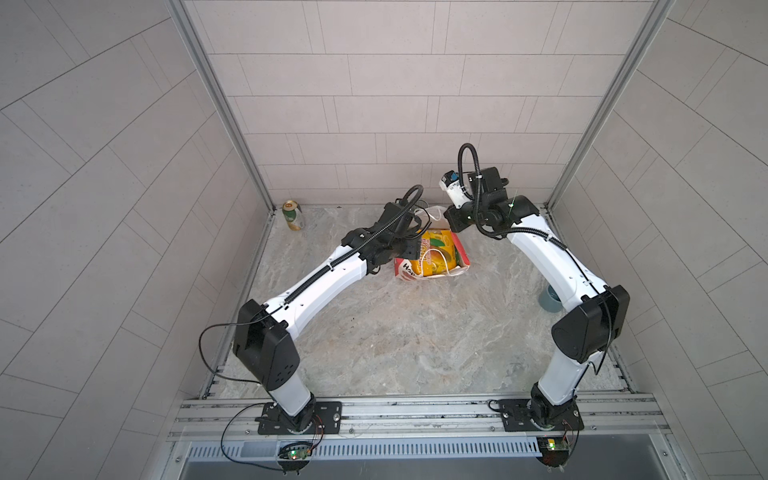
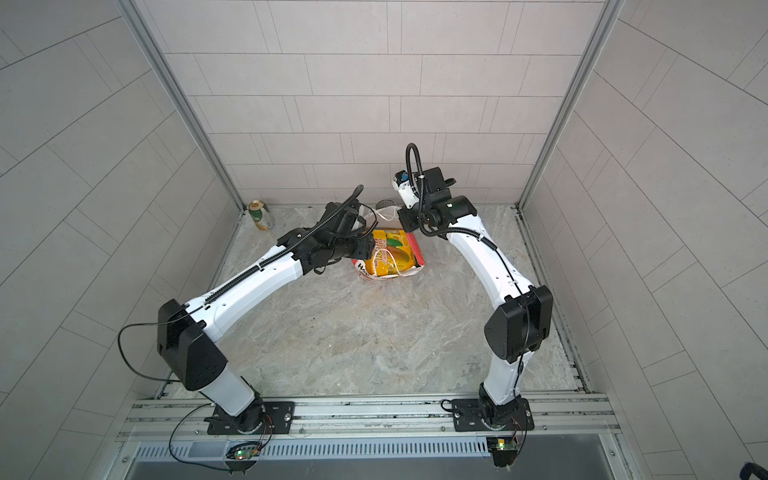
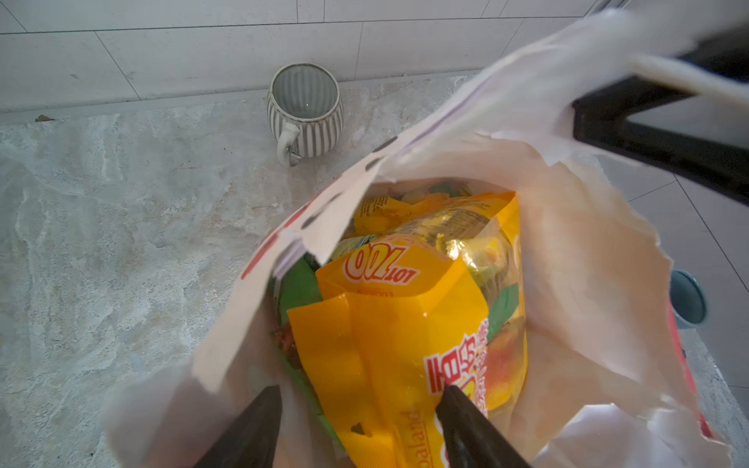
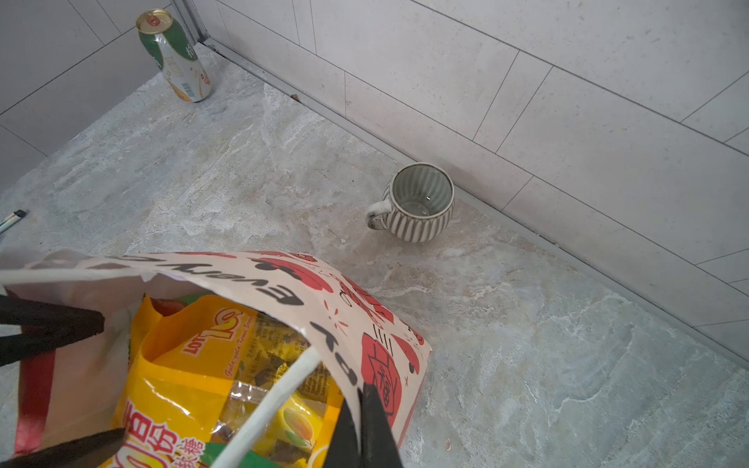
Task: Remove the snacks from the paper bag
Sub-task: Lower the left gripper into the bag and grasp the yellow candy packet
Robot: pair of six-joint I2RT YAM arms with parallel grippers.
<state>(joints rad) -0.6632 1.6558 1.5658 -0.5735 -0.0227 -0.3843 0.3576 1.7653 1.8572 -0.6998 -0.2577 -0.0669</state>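
On the marble bench (image 1: 415, 332), the paper bag (image 1: 409, 272) gapes open, snacks (image 4: 194, 364) inside, its rim clenched in the right hand (image 4: 360, 405). The left hand (image 3: 360, 391), spread wide, straddles the top yellow-orange packet (image 3: 389, 324). Its glossy film could slip free, or a snag could rip the thin paper.

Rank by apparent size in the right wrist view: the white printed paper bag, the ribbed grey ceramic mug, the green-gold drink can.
1. white printed paper bag, by far largest.
2. ribbed grey ceramic mug and green-gold drink can look alike; the can stands farther away, so unranked.
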